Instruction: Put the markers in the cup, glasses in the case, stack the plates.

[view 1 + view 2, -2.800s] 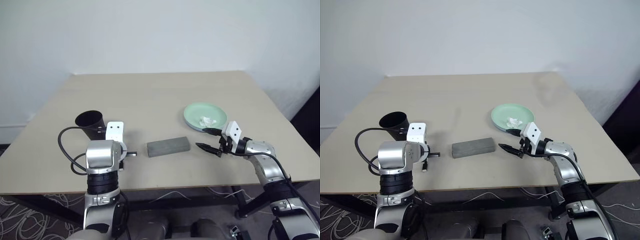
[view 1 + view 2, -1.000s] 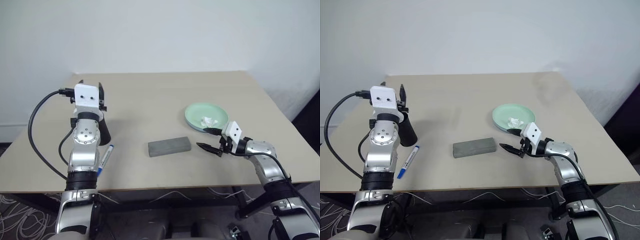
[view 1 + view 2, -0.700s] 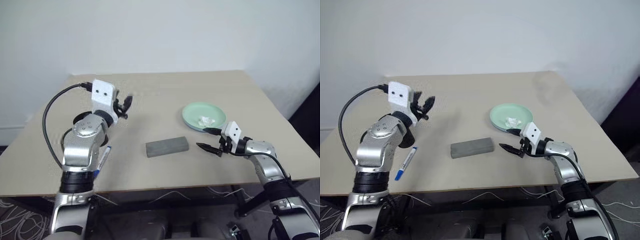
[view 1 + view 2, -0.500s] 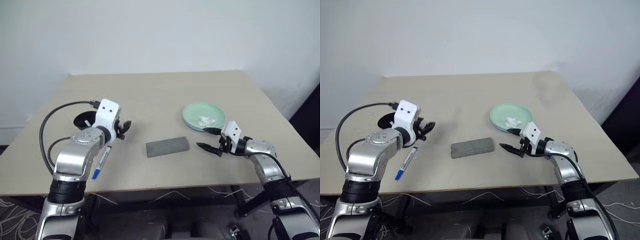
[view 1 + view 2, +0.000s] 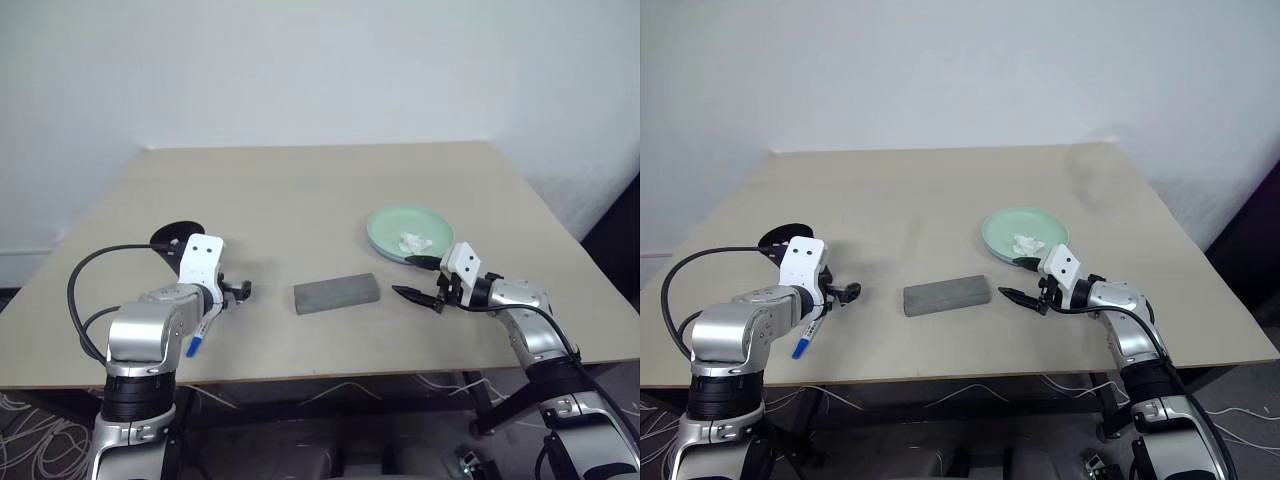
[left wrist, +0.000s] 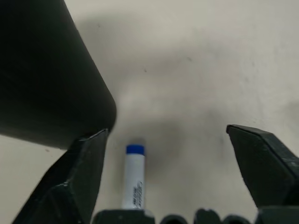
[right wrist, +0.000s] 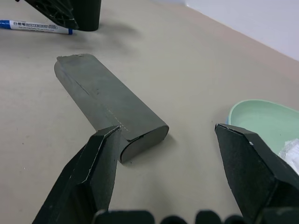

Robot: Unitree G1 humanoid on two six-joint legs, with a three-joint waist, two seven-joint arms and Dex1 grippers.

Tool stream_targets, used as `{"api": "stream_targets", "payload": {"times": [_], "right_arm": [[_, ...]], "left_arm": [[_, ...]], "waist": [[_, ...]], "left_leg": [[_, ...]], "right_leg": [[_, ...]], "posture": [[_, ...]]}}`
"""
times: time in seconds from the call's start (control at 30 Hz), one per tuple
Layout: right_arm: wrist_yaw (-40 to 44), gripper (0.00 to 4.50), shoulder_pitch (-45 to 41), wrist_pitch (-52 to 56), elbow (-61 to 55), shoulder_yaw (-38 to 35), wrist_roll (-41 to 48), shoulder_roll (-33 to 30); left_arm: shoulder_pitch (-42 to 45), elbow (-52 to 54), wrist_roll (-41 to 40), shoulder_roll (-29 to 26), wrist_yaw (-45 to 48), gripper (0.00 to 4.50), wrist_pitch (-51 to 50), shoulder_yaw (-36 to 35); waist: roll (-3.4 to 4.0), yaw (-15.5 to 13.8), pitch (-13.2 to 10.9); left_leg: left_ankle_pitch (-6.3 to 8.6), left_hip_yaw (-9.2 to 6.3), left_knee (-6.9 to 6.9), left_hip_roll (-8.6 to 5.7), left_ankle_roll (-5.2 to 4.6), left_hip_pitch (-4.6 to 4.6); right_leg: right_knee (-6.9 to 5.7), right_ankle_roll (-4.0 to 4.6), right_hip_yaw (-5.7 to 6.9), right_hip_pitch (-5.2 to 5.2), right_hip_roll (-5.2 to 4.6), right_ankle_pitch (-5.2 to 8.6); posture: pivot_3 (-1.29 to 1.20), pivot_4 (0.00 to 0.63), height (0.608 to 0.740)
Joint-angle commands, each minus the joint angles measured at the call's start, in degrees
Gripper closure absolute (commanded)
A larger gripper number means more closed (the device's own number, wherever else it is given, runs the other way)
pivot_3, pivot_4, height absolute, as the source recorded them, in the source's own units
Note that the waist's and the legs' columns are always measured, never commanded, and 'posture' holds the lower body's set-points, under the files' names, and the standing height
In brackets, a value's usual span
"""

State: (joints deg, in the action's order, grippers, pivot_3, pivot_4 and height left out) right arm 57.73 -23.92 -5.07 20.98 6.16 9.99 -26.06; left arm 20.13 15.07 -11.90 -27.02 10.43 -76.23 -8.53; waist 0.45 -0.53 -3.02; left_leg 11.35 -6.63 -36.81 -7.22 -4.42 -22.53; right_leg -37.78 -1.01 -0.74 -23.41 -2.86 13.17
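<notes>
A white marker with a blue cap (image 5: 196, 335) lies on the table near its front left edge. My left gripper (image 6: 168, 182) hangs low over it, open, with the marker (image 6: 134, 179) lying loose between the spread fingers. The black cup (image 5: 176, 236) stands just behind that hand, close to one finger (image 6: 77, 184). The closed grey case (image 5: 336, 293) lies mid-table. My right gripper (image 5: 405, 277) is open, level with the case's right end and a little apart from it. The mint green plate (image 5: 385, 225) sits behind it, and a thin light blue edge shows under its near side. The glasses are out of view.
A crumpled white tissue (image 5: 413, 242) lies in the green plate. The tan table (image 5: 320, 190) runs back to a white wall. A black cable (image 5: 85, 290) loops from my left wrist over the table's front left edge.
My left arm swung down from above the cup, tipped forward and came low over the marker, with its fingers spreading wider. The right arm, case and plate stayed put.
</notes>
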Motion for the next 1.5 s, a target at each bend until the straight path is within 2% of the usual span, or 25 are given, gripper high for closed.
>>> {"api": "stream_targets", "payload": {"times": [0.03, 0.37, 0.4, 0.5, 0.8, 1.03, 1.33, 1.47, 1.5], "right_arm": [[-0.04, 1.0, -1.36, -1.36, -0.67, -0.57, 0.28, 0.3], [-0.46, 1.0, -1.21, -1.74, -0.41, -0.73, 0.01, 0.5], [-0.5, 1.0, -1.22, -1.78, -0.37, -0.77, -0.02, 0.51], [-0.58, 1.0, -1.19, -1.81, -0.41, -0.9, -0.11, 0.54], [-0.82, 1.0, -1.08, -1.88, -0.14, -1.01, -0.18, 0.45], [-0.89, 1.0, -1.38, -1.9, 0.29, -1.04, -0.25, 0.4], [-1.06, 1.0, -1.8, -2.3, 1.11, -0.95, -0.48, 0.59], [-1.08, 1.0, -1.66, -2.41, 1.17, -0.87, -0.44, 0.58], [-1.12, 1.0, -1.6, -2.43, 1.16, -0.87, -0.46, 0.57]], "left_arm": [[0.03, 1.89, 0.65, -0.28, -0.8, 0.2, -1.49, -1.4], [-1.06, 0.37, 0.55, 0.42, -1.52, 0.2, -3.33, -1.65], [-1.14, 0.09, 0.51, 0.72, -1.61, 0.37, -3.35, -1.89], [-1.28, -0.37, 0.34, 1.5, -1.57, 1.07, -3.47, -2.82], [-1.67, -1.21, 0.31, 1.88, -1.1, 4.33, -2.2, -4.28], [-2.11, -1.4, 0.81, 0.83, -0.7, 4.38, -0.76, -2.36], [-3.08, 2.23, 1.76, -3.56, 3.49, 4.47, 7.86, 6.21], [-3.16, 1.77, 1.63, -2.87, 2.85, 4.47, 8.47, 5.01], [-3.01, 1.69, 1.73, -2.67, 2.44, 4.19, 8.33, 4.45]], "waist": [[0.0, 0.0, 0.0], [0.0, -0.03, 0.0], [0.0, -0.05, 0.0], [0.0, -0.03, 0.0], [0.0, -0.19, 0.0], [0.09, -0.19, 0.02], [0.08, -0.18, 0.01], [0.09, -0.19, 0.01], [0.08, -0.18, 0.01]], "left_leg": [[0.0, 0.0, 0.01, 0.0, 0.0, 0.0], [0.0, 0.0, 0.02, 0.0, 0.0, 0.0], [0.0, 0.0, 0.01, 0.0, 0.0, 0.0], [0.0, 0.0, 0.01, 0.0, 0.0, 0.0], [0.0, 0.0, 0.02, -0.01, 0.0, 0.0], [0.0, 0.0, 0.03, 0.0, 0.01, 0.02], [0.0, 0.0, 0.06, 0.0, 0.0, -0.02], [0.0, 0.0, 0.2, 0.0, 0.01, -0.01], [0.0, 0.0, 0.21, 0.0, 0.0, -0.01]], "right_leg": [[0.0, 0.0, 0.0, 0.0, 0.0, 0.0], [0.01, 0.0, 0.0, 0.0, -0.01, 0.0], [0.01, 0.0, 0.0, 0.01, -0.01, 0.0], [0.01, 0.0, 0.0, 0.01, -0.02, 0.0], [0.01, 0.0, 0.0, 0.02, -0.03, 0.0], [0.0, 0.01, 0.02, 0.03, -0.05, 0.0], [0.04, 0.02, -0.01, -0.01, -0.05, 0.01], [0.09, 0.02, -0.02, -0.05, -0.04, 0.01], [0.09, 0.02, -0.02, -0.06, -0.04, 0.01]], "posture": [[0.0, 0.0, 0.734], [0.0, 0.0, 0.734], [0.0, 0.0, 0.734], [0.0, 0.0, 0.734], [0.0, 0.0, 0.734], [0.0, 0.0, 0.734], [0.0, 0.0, 0.734], [0.0, 0.0, 0.734], [0.0, 0.0, 0.734]]}}
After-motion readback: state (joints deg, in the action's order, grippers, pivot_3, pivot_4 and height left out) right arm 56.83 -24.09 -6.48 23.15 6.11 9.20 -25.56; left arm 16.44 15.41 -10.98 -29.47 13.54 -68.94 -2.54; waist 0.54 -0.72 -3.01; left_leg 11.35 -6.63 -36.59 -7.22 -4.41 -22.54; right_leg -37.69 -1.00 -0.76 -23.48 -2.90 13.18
